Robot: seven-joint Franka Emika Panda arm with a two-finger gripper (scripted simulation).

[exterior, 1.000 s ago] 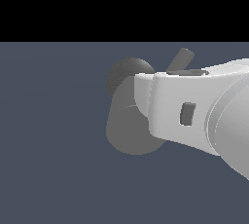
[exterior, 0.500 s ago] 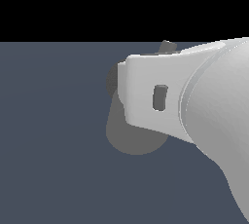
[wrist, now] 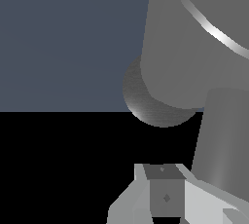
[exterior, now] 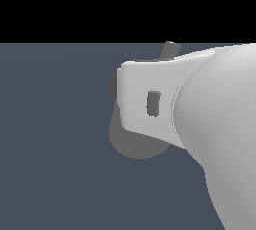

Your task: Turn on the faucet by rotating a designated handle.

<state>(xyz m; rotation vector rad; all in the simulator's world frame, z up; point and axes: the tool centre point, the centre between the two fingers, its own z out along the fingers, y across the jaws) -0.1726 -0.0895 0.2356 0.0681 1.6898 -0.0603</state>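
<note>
In the exterior view the white robot hand [exterior: 150, 101] lies across the faucet and hides most of it. Only the grey lower edge of the faucet [exterior: 134, 148] and a dark sliver at its side show. A short dark grey stub, which looks like the tip of the handle [exterior: 170, 50], pokes out above the hand. The wrist view is filled by the faucet's thick grey cylinder [wrist: 194, 38] with its round base [wrist: 151, 105] behind. One gripper finger [wrist: 163, 194] shows close beside a second grey column [wrist: 223, 140]. The fingertips are hidden.
A flat blue-grey floor [exterior: 55, 139] surrounds the faucet, with black background above it. The white arm [exterior: 220, 139] fills the exterior view's right side.
The hand has moved toward the exterior view's left, over the faucet, covering more of it. The stub above it shifted slightly left. Little movement in the last half second.
</note>
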